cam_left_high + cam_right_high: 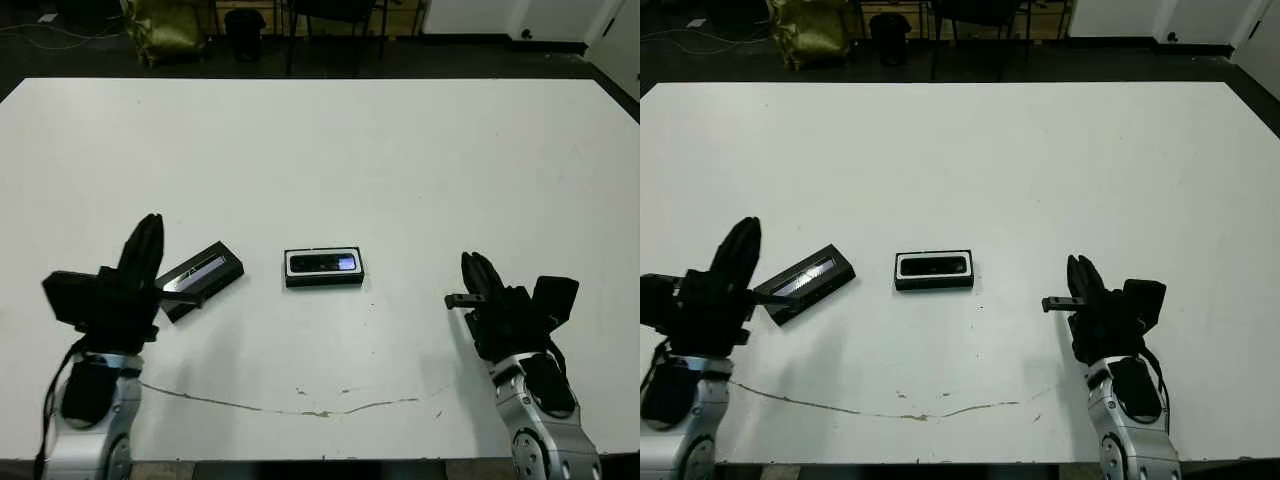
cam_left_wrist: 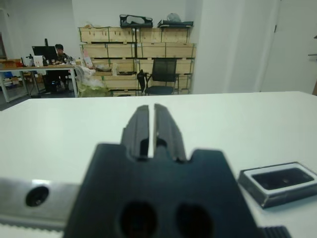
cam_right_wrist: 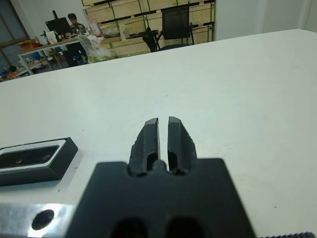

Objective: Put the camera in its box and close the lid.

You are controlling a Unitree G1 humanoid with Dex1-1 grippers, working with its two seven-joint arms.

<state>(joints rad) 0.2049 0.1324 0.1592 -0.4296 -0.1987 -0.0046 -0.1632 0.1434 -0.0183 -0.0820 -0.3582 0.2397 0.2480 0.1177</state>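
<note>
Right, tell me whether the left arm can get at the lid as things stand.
Probably yes. The lid lies flat and slanted on the table right beside the left gripper, with nothing between them. The box, with the camera in it, lies apart from the lid, toward the middle.

L tool point(image 1: 145, 240) & R tool point(image 1: 478, 275): fingers together, only R low, empty.

right hand point(image 3: 163, 130) closed, box point(image 3: 34, 159) beside

Head stereo pair looks down—wrist cameras skim low (both share the box point(image 2: 278, 183)).
</note>
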